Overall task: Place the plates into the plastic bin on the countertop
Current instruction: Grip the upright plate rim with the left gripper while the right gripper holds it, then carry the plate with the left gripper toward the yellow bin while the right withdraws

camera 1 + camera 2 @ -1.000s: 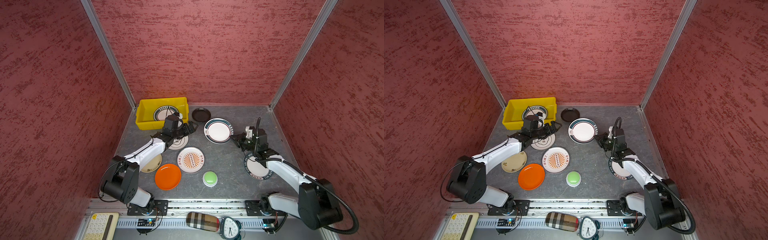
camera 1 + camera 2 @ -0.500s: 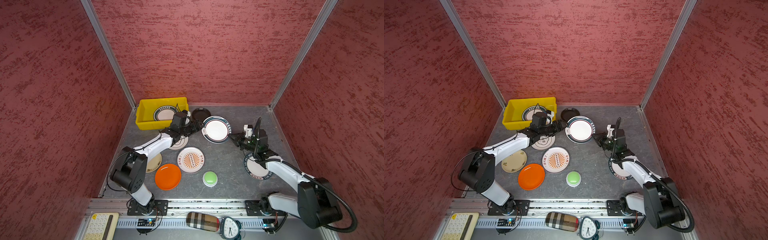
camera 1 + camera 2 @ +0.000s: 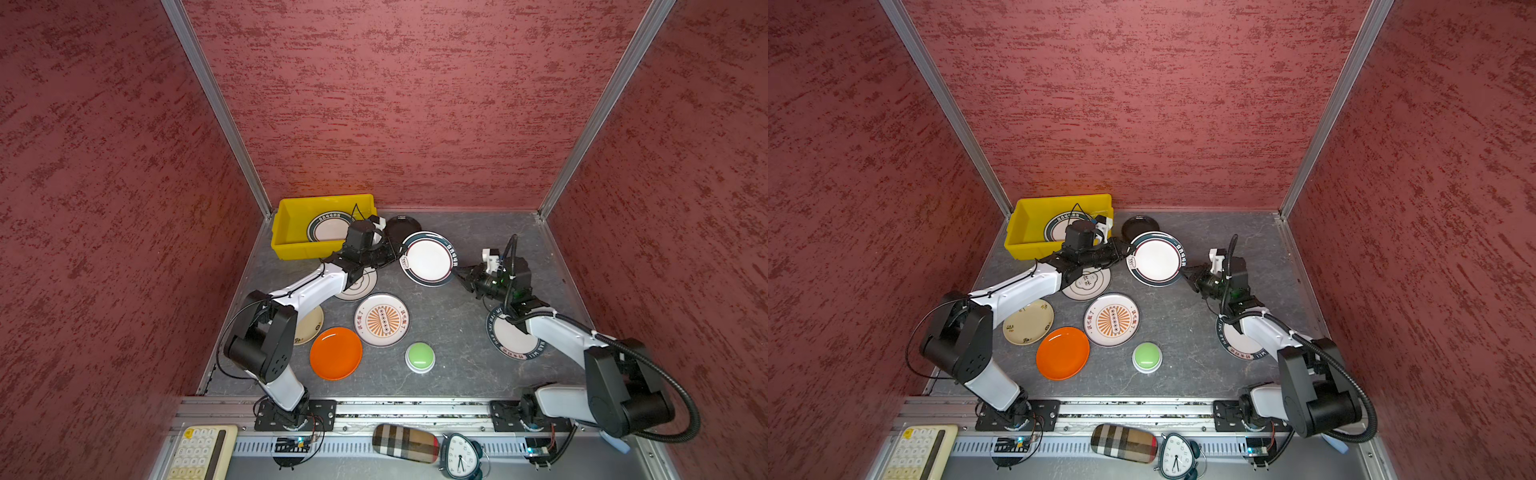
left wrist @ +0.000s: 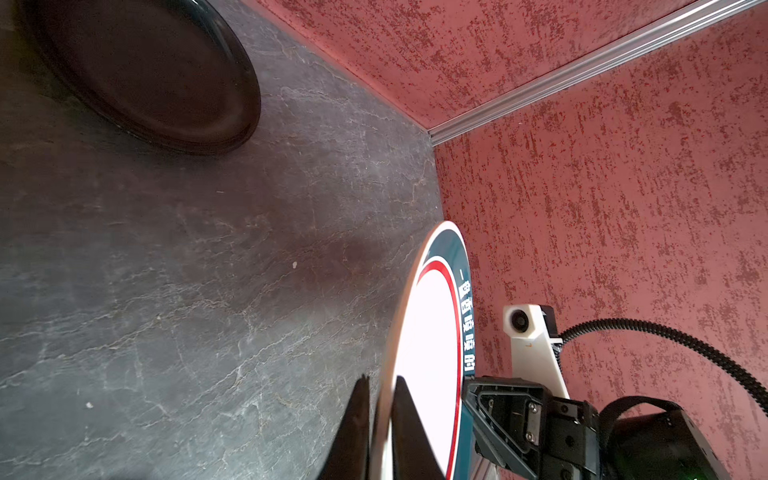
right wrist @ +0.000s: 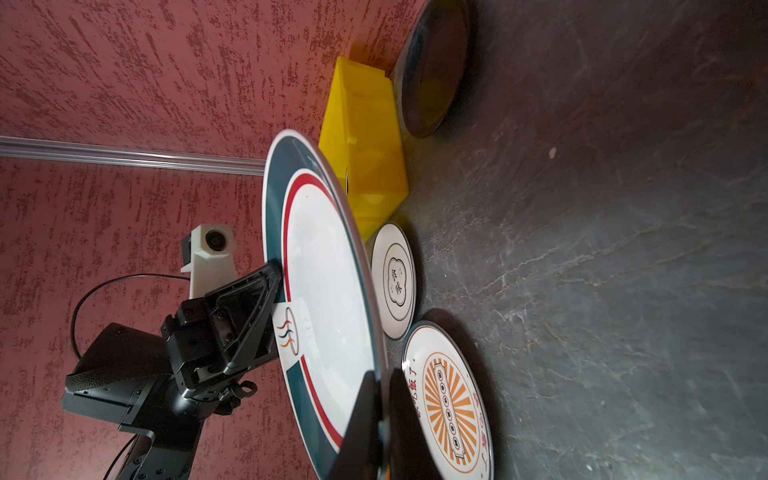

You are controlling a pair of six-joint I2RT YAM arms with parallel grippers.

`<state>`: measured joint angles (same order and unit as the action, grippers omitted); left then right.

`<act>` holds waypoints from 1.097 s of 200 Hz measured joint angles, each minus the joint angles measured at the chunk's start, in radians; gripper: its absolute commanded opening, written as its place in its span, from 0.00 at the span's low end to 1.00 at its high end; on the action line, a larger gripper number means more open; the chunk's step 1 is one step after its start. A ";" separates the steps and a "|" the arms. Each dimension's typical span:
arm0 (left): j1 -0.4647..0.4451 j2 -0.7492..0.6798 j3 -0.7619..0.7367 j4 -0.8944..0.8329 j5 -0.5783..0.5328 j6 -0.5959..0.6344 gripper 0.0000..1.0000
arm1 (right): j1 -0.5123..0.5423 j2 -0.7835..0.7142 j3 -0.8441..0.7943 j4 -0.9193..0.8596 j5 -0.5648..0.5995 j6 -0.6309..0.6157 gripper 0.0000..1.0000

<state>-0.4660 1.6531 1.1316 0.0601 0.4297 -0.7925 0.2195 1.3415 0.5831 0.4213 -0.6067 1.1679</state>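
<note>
The left hand (image 3: 397,252) reaches out level over the bench (image 3: 455,330), its fingers clamped on the plate (image 3: 428,261) rim. The right hand (image 3: 460,272) pinches the opposite rim, and the plate hangs tilted between them.

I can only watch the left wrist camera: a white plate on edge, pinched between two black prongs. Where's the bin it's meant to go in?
Observer: The yellow bin stands in the far left corner, next to the left gripper.
Visitor: Anything in it yet?
Observer: One plate lies flat inside.
Visitor: And the black block past my plate?
Observer: That is the right gripper, shut on the opposite rim of the held plate.
</note>
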 measured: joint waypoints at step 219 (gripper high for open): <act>0.171 -0.040 0.059 -0.203 -0.050 0.095 0.00 | 0.002 -0.063 0.010 -0.093 0.013 -0.138 0.99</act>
<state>-0.2947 1.6135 1.1904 -0.1425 0.3794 -0.6971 0.2211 1.2789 0.5934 0.3279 -0.5938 1.0302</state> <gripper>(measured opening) 0.079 0.988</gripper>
